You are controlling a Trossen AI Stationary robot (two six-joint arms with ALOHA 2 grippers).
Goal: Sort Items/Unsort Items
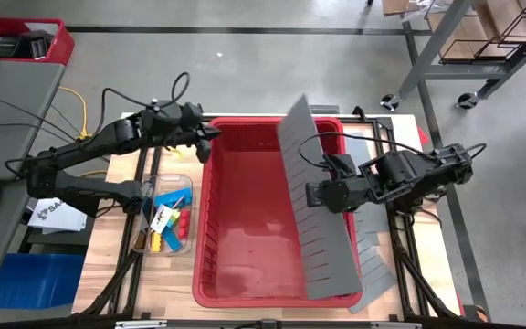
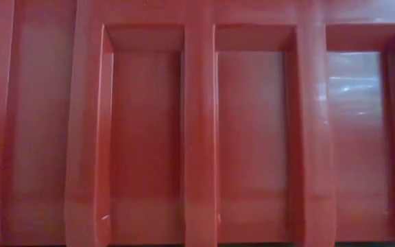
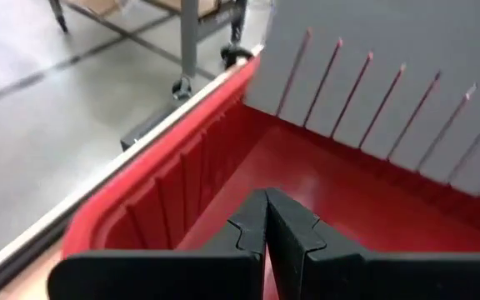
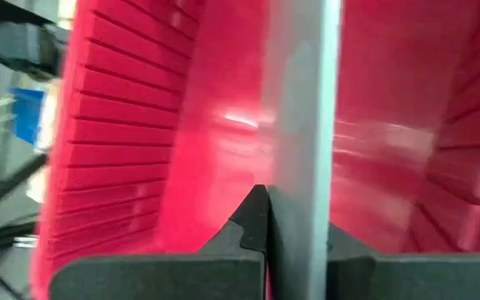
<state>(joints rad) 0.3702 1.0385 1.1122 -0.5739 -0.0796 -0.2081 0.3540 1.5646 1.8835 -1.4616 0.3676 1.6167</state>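
- Right gripper (image 1: 316,194) sits over the right side of the red bin (image 1: 210,219), jaws clamped on the edge of a long grey slotted divider panel (image 1: 310,196). The right wrist view shows the panel edge running straight up between the closed jaws.
- The panel stands tilted across the bin's right half. Its far end sticks up past the back rim, its near end rests by the front right corner.
- Left gripper (image 1: 210,134) hovers at the bin's back left corner, jaws pressed together, holding nothing.
- The items (image 1: 167,222), coloured blocks in a clear tray (image 1: 144,239), sit on the worktop (image 1: 108,265) just left of the bin, untouched. More grey dividers (image 1: 373,265) lie to the bin's right.
- Low view shows only red bin wall, no help.
- Risks, my read:
  - The grip is near the panel's middle on a thin edge. A long lever like that could twist or slip out if I swing fast.
  - The panel's lower end may catch the bin's ribbed wall and drag the bin.
  - The left arm is close to the panel's far end, so a collision is possible if I rotate it that way.
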